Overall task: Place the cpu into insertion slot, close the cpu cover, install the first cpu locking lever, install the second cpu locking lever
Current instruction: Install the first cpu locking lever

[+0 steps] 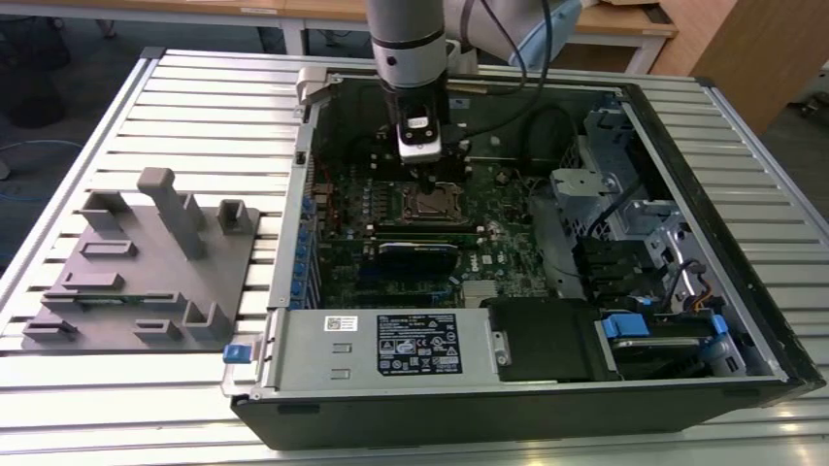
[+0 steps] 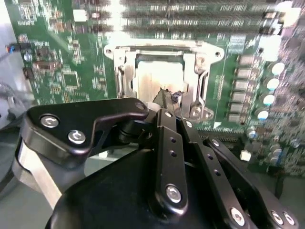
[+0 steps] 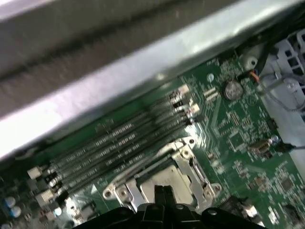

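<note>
Two things, operator: where is the chip, and what is the claw doing?

Desk, from my console the small flat square cpu (image 2: 155, 78) with the dull silver-grey top lies in the square insertion slot (image 1: 430, 204) on the green circuit board (image 2: 62, 62). The thin silvery metal cpu cover (image 2: 190, 71) lies flat over it, and the chip's top shows through its square window. In the first wrist view I see the same grey top (image 3: 167, 177), with long dark memory slots (image 3: 109, 148) just beside the socket.

Operator, and the claw?

Desk, the black gripper (image 2: 167, 98) has its fingers pressed together with no gap that I can see. Its tip is right at the edge of the cover's window, over one side of the chip. Something small and shiny sits just beside the tip; it may be a lever end, but the view is too soft for me to say, so I won't claim it grips anything. I can't tell either whether the levers are latched.

Operator, what does the outside camera give you?

Desk, the arm comes straight down into the open black computer case (image 1: 725, 291), with the gripper (image 1: 432, 180) just above the socket. The case lies on a slatted metal table (image 1: 208, 97). A grey moulded fixture plate (image 1: 130, 282) sits well apart on the exterior view's left
</note>
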{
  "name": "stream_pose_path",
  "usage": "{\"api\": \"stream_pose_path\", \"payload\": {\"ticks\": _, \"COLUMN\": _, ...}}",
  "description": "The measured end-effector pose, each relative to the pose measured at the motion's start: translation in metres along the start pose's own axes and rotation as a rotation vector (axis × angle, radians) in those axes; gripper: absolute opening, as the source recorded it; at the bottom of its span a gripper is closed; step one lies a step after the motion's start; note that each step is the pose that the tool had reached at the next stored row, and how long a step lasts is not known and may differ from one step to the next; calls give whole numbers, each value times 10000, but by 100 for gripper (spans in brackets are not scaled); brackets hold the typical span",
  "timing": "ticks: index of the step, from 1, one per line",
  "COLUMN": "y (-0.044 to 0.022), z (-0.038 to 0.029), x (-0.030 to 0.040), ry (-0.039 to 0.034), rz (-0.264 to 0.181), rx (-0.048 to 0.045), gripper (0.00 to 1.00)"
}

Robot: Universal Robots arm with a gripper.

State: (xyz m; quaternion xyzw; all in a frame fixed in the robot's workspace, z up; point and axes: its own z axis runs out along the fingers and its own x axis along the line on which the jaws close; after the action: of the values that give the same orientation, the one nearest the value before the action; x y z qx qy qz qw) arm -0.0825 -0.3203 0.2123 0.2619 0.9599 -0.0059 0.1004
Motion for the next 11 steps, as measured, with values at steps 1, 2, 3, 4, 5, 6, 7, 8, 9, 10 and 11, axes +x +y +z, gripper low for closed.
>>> {"api": "stream_pose_path", "payload": {"ticks": 1, "y": 2, "z": 2, "x": -4, "ry": 0, "rz": -29, "rx": 88, "gripper": 10}}
{"api": "stream_pose_path", "payload": {"ticks": 2, "y": 5, "z": 5, "x": -8, "ry": 22, "rz": -70, "rx": 114, "gripper": 10}}
{"api": "stream_pose_path", "payload": {"ticks": 3, "y": 8, "z": 9, "x": -12, "ry": 48, "rz": -142, "rx": 119, "gripper": 10}}
{"api": "stream_pose_path", "payload": {"ticks": 4, "y": 10, "z": 12, "x": -16, "ry": 65, "rz": -219, "rx": 114, "gripper": 10}}
{"api": "stream_pose_path", "payload": {"ticks": 5, "y": 11, "z": 15, "x": -18, "ry": 75, "rz": -305, "rx": 102, "gripper": 10}}
{"api": "stream_pose_path", "payload": {"ticks": 6, "y": 12, "z": 18, "x": -20, "ry": 81, "rz": -400, "rx": 85, "gripper": 10}}
{"api": "stream_pose_path", "payload": {"ticks": 7, "y": 14, "z": 21, "x": -22, "ry": 84, "rz": -500, "rx": 65, "gripper": 10}}
{"api": "stream_pose_path", "payload": {"ticks": 8, "y": 16, "z": 23, "x": -25, "ry": 88, "rz": -601, "rx": 45, "gripper": 10}}
{"api": "stream_pose_path", "payload": {"ticks": 9, "y": 18, "z": 25, "x": -28, "ry": 92, "rz": -701, "rx": 26, "gripper": 10}}
{"api": "stream_pose_path", "payload": {"ticks": 10, "y": 21, "z": 27, "x": -32, "ry": 95, "rz": -797, "rx": 7, "gripper": 10}}
{"api": "stream_pose_path", "payload": {"ticks": 11, "y": 23, "z": 29, "x": -36, "ry": 98, "rz": -893, "rx": -13, "gripper": 10}}
